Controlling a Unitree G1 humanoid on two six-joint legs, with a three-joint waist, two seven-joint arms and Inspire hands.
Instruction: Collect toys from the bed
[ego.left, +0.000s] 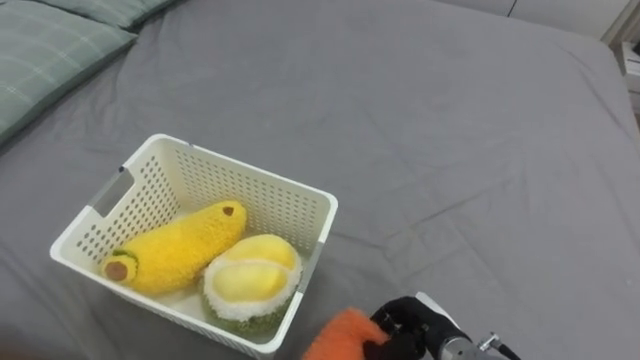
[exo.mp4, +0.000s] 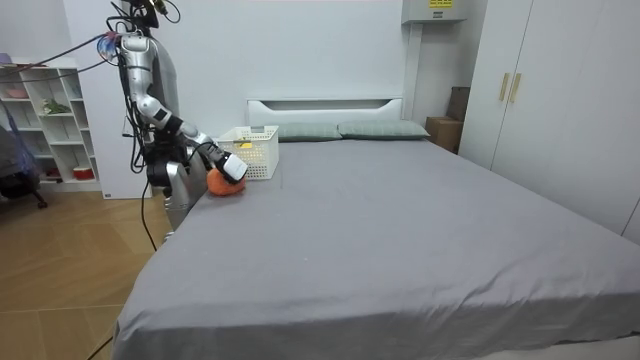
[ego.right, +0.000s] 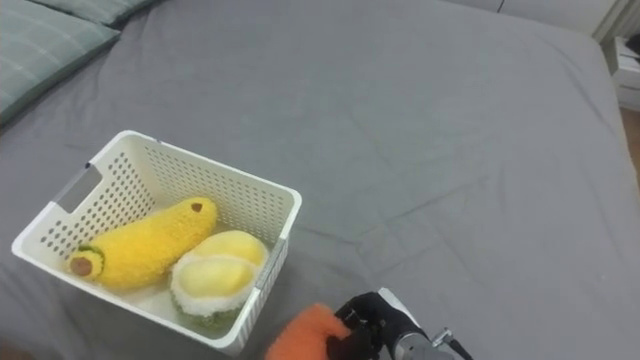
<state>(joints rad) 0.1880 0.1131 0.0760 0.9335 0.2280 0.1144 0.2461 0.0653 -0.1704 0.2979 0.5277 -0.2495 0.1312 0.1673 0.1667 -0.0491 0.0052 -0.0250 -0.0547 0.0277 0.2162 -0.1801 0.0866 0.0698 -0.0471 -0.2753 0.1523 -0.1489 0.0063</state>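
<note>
the dark fingers (ego.left: 392, 322) of the right hand (ego.left: 418, 330) are curled round an orange plush toy (ego.left: 345, 337), clamped on its right side; the toy sits low at the near edge of the eye views, just beside the near right corner of the white basket (ego.left: 300, 205) and outside it; whether it rests on the grey bed (ego.left: 450, 140) or is raised a little, i cannot tell; the basket already holds a long yellow plush (ego.left: 175, 250) and a round yellow-and-green plush (ego.left: 250, 285), side by side; green pillows (ego.left: 50, 50) lie beyond, well apart; in the room view the robot stands at the bedside near the headboard; the step in hand looks like the pickup of the third toy; the next move calls for a lift over the rim, leftward, then a release above the free space inside.
</note>
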